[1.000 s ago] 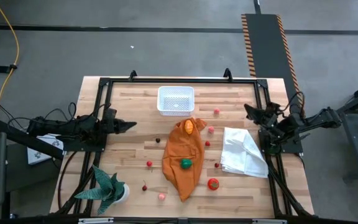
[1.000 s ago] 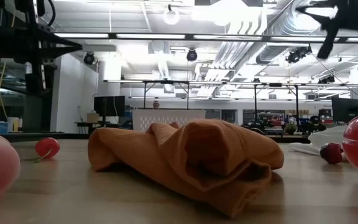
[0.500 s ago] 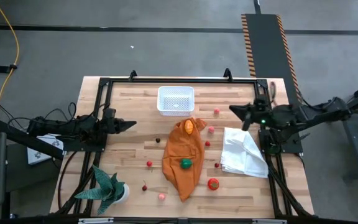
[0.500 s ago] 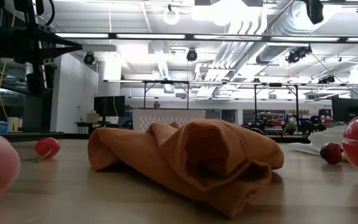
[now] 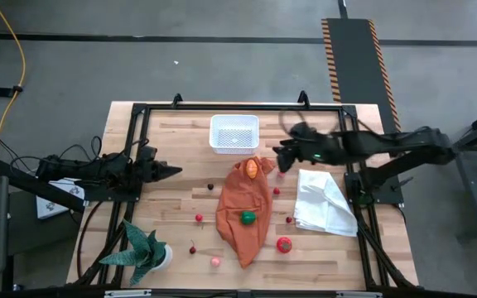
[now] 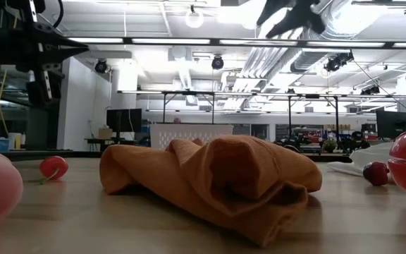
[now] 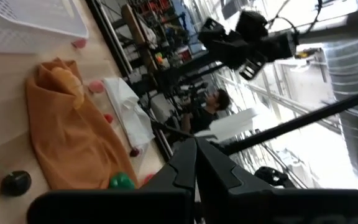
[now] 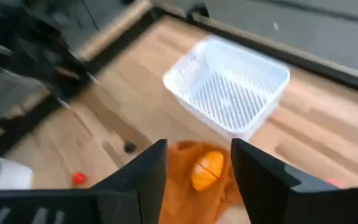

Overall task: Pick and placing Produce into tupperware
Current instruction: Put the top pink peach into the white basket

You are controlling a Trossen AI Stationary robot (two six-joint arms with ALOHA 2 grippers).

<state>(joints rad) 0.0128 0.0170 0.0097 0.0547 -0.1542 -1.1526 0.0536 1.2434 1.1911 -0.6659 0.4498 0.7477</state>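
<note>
Right gripper (image 5: 281, 157) jaws spread above small orange toy fruit (image 5: 252, 167) on rumpled orange cloth (image 5: 244, 211), centre frame; light, hard, likely slippery: pinch its middle. Left gripper (image 5: 175, 170) jaws pressed together.

High cam looks straight down on the whole table (image 5: 180, 141). Low cam sits at tabletop level, right up against the orange cloth (image 6: 217, 180). Both wrist cams share that cloth and the tupperware (image 8: 229, 93).

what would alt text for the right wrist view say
The right hand, fingers open and empty, hovers above an orange toy fruit lying on a crumpled orange cloth. Just beyond sits an empty white translucent rectangular plastic tub on the light wooden table.
</note>
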